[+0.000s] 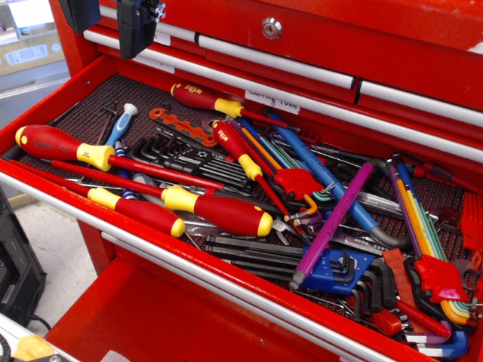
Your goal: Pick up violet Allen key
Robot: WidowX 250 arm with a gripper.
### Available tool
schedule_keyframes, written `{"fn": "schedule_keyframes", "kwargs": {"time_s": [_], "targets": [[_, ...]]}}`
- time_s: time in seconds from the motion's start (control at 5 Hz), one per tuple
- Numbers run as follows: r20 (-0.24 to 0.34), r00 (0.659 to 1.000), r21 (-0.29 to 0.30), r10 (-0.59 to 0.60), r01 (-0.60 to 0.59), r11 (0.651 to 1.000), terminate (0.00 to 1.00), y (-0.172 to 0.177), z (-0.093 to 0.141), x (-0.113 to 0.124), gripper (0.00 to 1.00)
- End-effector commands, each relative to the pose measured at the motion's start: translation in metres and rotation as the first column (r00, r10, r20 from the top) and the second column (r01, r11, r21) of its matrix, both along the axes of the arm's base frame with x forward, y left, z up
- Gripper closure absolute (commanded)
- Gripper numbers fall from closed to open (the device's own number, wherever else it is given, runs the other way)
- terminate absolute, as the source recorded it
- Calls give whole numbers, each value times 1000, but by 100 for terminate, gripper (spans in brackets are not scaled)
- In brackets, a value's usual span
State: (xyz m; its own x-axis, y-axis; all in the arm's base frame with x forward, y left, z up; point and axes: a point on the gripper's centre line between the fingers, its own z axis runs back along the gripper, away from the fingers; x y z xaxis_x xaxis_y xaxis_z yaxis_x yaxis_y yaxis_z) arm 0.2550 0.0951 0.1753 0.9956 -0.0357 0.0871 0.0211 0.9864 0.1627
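Gripper [139, 23], jaw state unclear, above open red tool drawer [189, 260] holding violet Allen key [336, 219].

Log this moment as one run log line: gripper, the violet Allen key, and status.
gripper: top left, above drawer, jaw state unclear | violet Allen key: lying in drawer across blue hex key, untouched | status: pick not yet begun

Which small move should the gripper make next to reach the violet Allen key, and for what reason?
Probably travel right and forward, then descend. The gripper hangs at the drawer's back-left, far from the violet Allen key, which lies diagonally on top of other tools beside the blue hex key.
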Motion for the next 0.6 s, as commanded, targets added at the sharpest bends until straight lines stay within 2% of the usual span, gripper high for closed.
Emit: {"fn": "schedule_keyframes", "kwargs": {"time_s": [0.0,0.2,0.4], "targets": [[0,1000,0,0,0,1000,0,0,0,0,0],[-4,1000,-39,15,-15,999,0,-50,6,20,0],[42,998,-77,43,-39,996,0,-99,5,30,0]]}}
